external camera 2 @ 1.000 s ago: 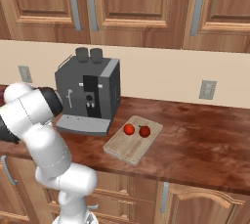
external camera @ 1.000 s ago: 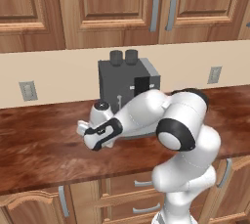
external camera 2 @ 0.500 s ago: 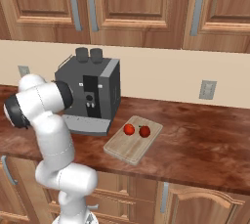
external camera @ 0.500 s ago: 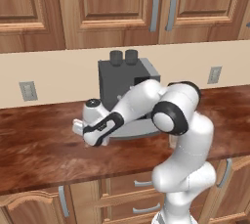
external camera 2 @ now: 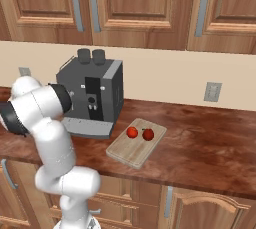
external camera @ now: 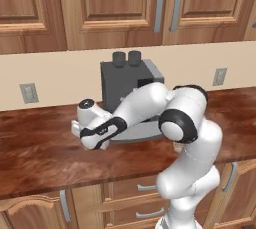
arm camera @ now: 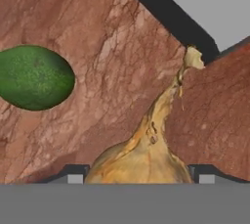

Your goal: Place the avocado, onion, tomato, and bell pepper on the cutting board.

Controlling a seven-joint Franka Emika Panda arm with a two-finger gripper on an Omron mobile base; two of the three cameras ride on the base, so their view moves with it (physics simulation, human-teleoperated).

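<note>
In the hand view the onion (arm camera: 146,154) sits low in the middle, right between the two dark fingertips (arm camera: 73,175) that show at either side of its bulb. Its thin stalk runs up and away toward the grey base of the coffee machine (arm camera: 205,3). The fingertips sit close against the bulb's sides, but whether they press it cannot be told. The avocado (arm camera: 34,77) lies on the dark reddish-brown counter (arm camera: 112,47) well apart from the onion, to the left in this view, with bare counter between them.

From the left base camera the arm reaches out low over the counter (external camera: 40,153), and the gripper (external camera: 92,140) hangs just in front of the coffee machine (external camera: 130,85), near its left front corner. The hand hides the fingers and whatever is under them there.

From the right base camera the cutting board (external camera 2: 131,148) lies on the counter just right of the coffee machine (external camera 2: 92,95), near the counter's front edge. Two small red fruits rest close together toward its far end: the tomato (external camera 2: 132,132) on the left and the bell pepper (external camera 2: 148,134) on the right.
</note>
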